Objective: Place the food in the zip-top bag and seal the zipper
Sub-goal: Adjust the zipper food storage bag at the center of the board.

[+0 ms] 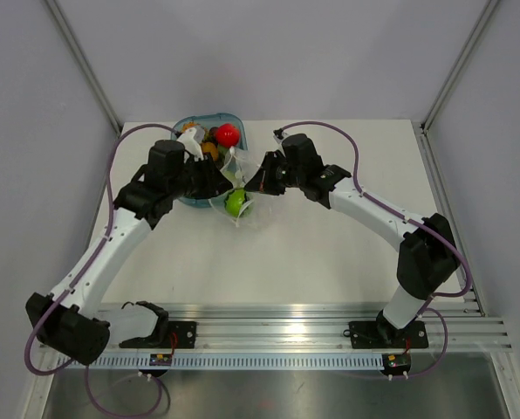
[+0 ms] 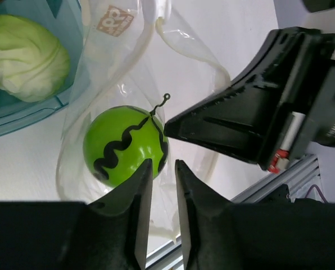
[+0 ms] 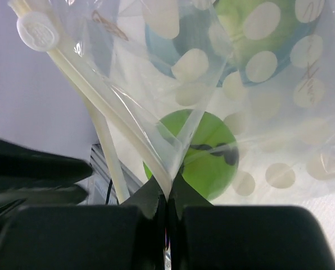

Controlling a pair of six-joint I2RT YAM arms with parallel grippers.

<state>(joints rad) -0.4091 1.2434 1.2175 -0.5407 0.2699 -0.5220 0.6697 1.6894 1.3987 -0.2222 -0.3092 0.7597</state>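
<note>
The clear zip-top bag (image 1: 245,199) lies mid-table against the blue tray (image 1: 190,200). Inside it sits one piece of food, a green round toy fruit with black wavy stripes (image 1: 236,203) (image 2: 122,146) (image 3: 204,154). My right gripper (image 1: 253,184) (image 3: 167,188) is shut on a fold of the bag's edge and holds it up. The pale zipper strips (image 3: 94,98) run off to its left. Beside the fruit, my left gripper (image 1: 222,186) (image 2: 163,166) stands narrowly open, with bag film behind the gap and nothing pinched. More food lies in the tray: a pale green cabbage (image 2: 24,56) and a red fruit (image 1: 228,134).
The blue tray stands at the back of the table, partly under my left arm. An aluminium rail (image 1: 286,332) runs along the near edge. Grey enclosure walls close in the left, right and back. The two grippers' tips are almost touching over the bag.
</note>
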